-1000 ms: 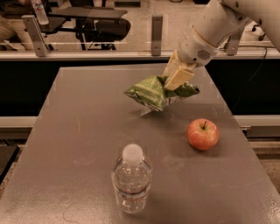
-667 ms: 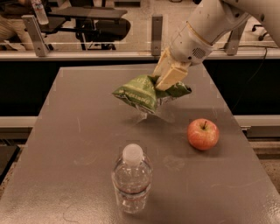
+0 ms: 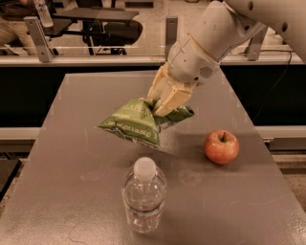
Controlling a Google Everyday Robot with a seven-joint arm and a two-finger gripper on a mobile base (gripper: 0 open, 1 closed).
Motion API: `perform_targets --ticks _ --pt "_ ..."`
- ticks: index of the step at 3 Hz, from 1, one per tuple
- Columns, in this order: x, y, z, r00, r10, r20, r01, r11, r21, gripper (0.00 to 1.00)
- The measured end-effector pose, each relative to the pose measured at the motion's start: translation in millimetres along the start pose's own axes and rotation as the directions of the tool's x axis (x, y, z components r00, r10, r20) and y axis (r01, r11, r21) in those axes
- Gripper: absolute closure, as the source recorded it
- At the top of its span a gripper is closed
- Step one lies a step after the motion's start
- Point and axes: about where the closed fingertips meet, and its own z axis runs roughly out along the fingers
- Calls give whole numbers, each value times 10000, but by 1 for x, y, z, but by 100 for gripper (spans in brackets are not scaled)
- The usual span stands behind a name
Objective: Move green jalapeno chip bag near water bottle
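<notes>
The green jalapeno chip bag point(image 3: 136, 122) hangs in the air above the middle of the grey table point(image 3: 71, 158), tilted with its lower end to the left. My gripper point(image 3: 160, 106) is shut on the bag's upper right edge and comes down from the upper right. The water bottle point(image 3: 143, 196), clear with a white cap, stands upright at the table's front centre, just below and in front of the bag. The bag does not touch the bottle.
A red-yellow apple point(image 3: 222, 146) sits on the table to the right of the bottle and bag. Behind the table runs a rail with posts, with chairs and a tiny bottle point(image 3: 43, 13) at the far left.
The gripper has carried the chip bag left and toward the front, closer to the water bottle. The bottle and apple have not moved.
</notes>
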Motion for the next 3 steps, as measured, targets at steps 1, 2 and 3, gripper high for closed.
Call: perform_targets --ticks 1,2,3 --pt "-12 14 15 9994 -332 42 333 9990 -282 88" --pt "-16 20 35 9990 -439 -11 438 9977 -512 66" --pt "-17 23 52 9988 -493 -27 490 9965 -671 42"
